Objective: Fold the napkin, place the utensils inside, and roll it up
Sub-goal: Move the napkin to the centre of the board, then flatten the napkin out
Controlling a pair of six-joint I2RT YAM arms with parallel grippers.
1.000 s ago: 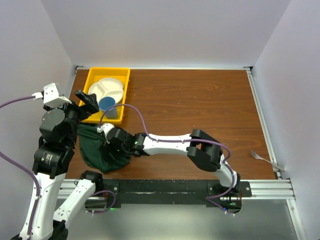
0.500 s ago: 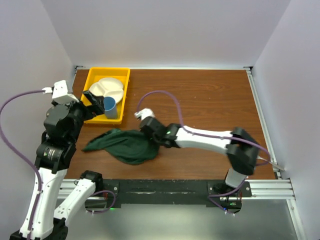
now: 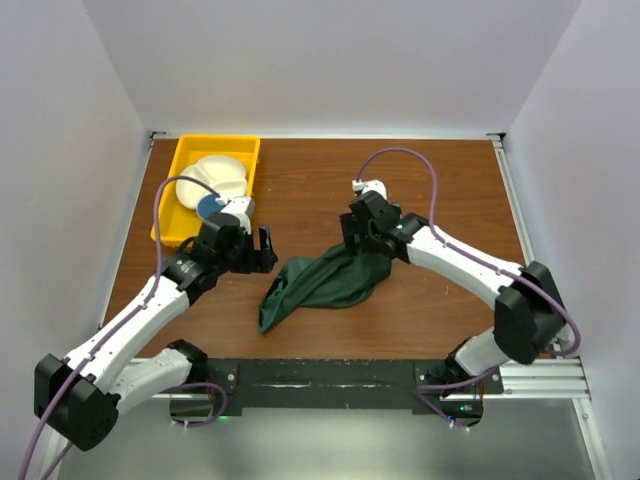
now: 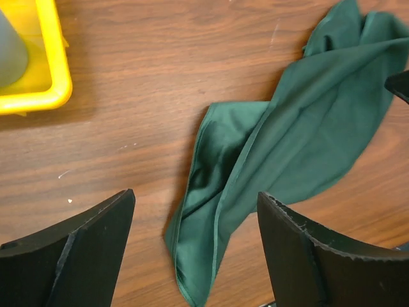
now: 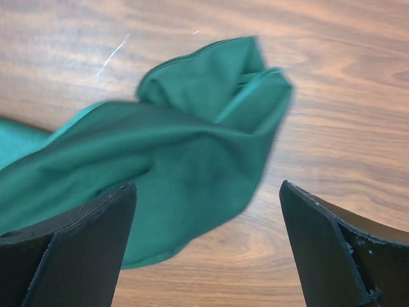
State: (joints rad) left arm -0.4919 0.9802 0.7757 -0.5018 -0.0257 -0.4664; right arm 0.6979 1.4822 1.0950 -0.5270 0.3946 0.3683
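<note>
The dark green napkin [image 3: 325, 283] lies crumpled and stretched out in the middle of the table. It also shows in the left wrist view [image 4: 300, 141] and the right wrist view [image 5: 179, 160]. My left gripper [image 3: 264, 248] is open and empty, just left of the napkin's lower-left end; in its own view [image 4: 195, 195] that end lies between its jaws. My right gripper [image 3: 363, 240] is open and empty over the napkin's upper-right bunched end [image 5: 208, 185]. No utensils show; my right arm's elbow [image 3: 525, 312] covers the table's right edge.
A yellow tray [image 3: 172, 205] at the back left holds a white divided plate [image 3: 215, 177] and a blue cup [image 3: 210, 205]. The tray's corner [image 4: 51, 96] shows in the left wrist view. Walls close in the table on three sides.
My right gripper pulled the napkin rightward from the near left to the middle of the table and let it go. My left arm came down and rightward beside the napkin's left end.
</note>
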